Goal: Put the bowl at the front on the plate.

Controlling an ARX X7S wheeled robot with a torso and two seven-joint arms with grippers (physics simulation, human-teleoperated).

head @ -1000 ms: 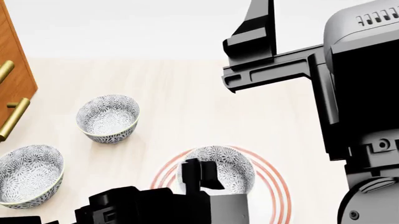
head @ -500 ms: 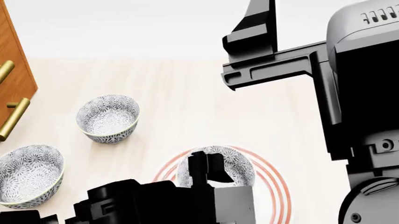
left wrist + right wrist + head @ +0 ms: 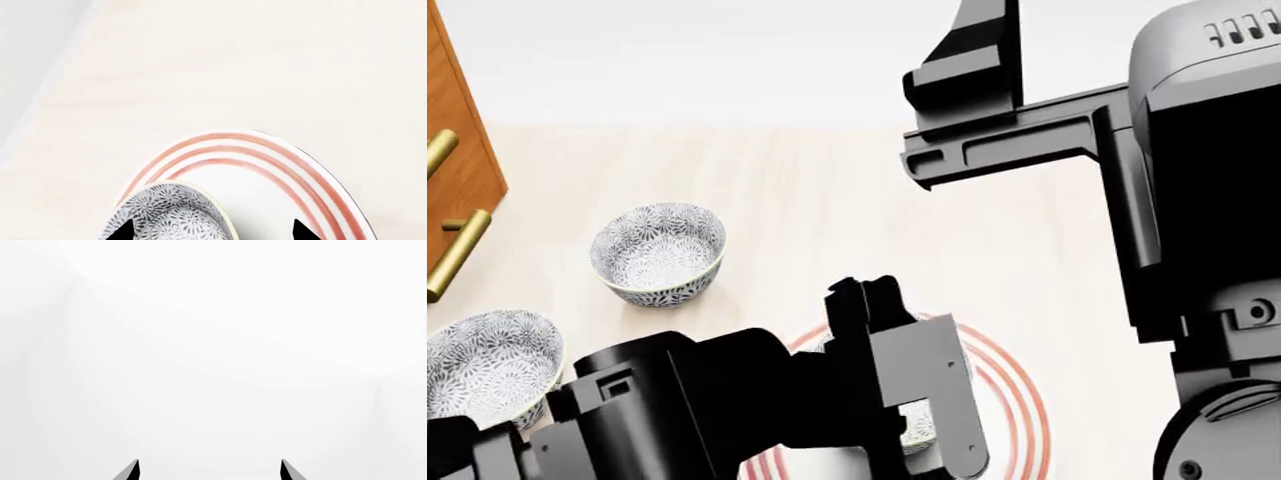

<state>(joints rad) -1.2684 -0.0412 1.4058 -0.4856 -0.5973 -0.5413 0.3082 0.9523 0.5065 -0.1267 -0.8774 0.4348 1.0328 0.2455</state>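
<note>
1. Left wrist view is showing us the bowl (image 3: 175, 215) sitting on the plate (image 3: 267, 175), inside the red rings and roughly at the middle of the plate.
2. We are seeing the left gripper (image 3: 210, 231) spread wide: one fingertip (image 3: 125, 231) is over the bowl's patterned wall, the other fingertip is over bare plate well apart from it, and nothing is clamped between them.
3. We are judging the step in hand to be the release and the pull-away, since the bowl is resting on the plate.
4. To do it well, we are advising a straight lift with the fingers kept wide, so no tip is catching the rim and dragging or tipping the bowl.
5. Head view is letting us see only a sliver of the bowl under the left arm (image 3: 734, 410), so the wrist view is the better guide.
6. We are leaving the two other bowls (image 3: 658, 252) near the table's left edge alone.
7. The right gripper (image 3: 209, 471) is raised, holding nothing, its tips apart.
</note>
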